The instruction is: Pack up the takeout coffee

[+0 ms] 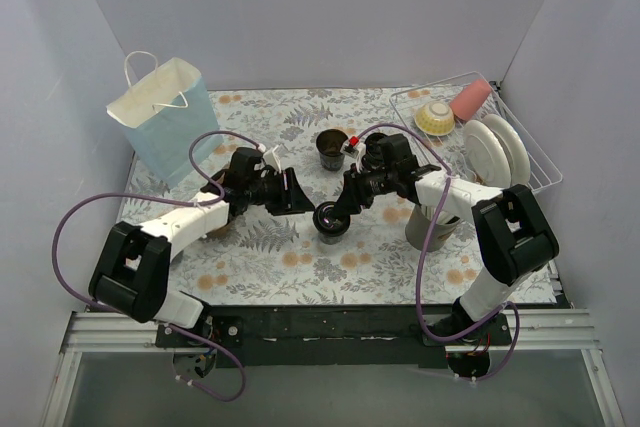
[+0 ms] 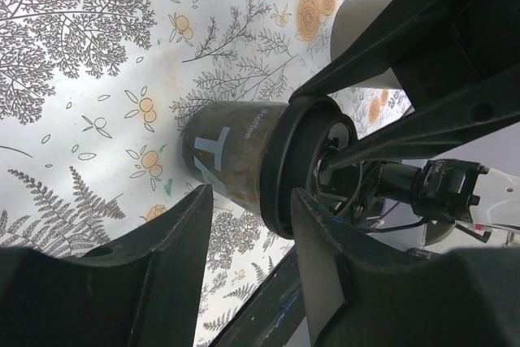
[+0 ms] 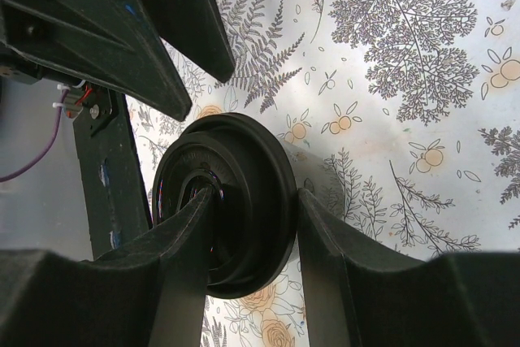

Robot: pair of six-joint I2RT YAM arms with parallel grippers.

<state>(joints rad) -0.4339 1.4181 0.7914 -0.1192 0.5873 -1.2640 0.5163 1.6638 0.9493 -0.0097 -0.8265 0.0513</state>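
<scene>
A small black takeout coffee cup (image 1: 331, 222) with a round black lid stands at the table's middle. It also shows in the left wrist view (image 2: 236, 148), with white lettering, and in the right wrist view (image 3: 244, 160). My right gripper (image 1: 338, 211) (image 3: 252, 201) is shut on its lid rim: one finger sits on the lid's top, the other against the cup wall. My left gripper (image 1: 300, 204) (image 2: 252, 201) is open; its fingers flank the cup's lid edge with gaps on both sides. A second black cup (image 1: 332, 147), seemingly without a lid, stands behind.
A light blue paper bag (image 1: 165, 122) with handles stands upright at the back left. A white wire dish rack (image 1: 520, 162) with plates, a bowl and a pink cup is at the back right. A grey cylindrical holder (image 1: 428, 232) stands under my right arm.
</scene>
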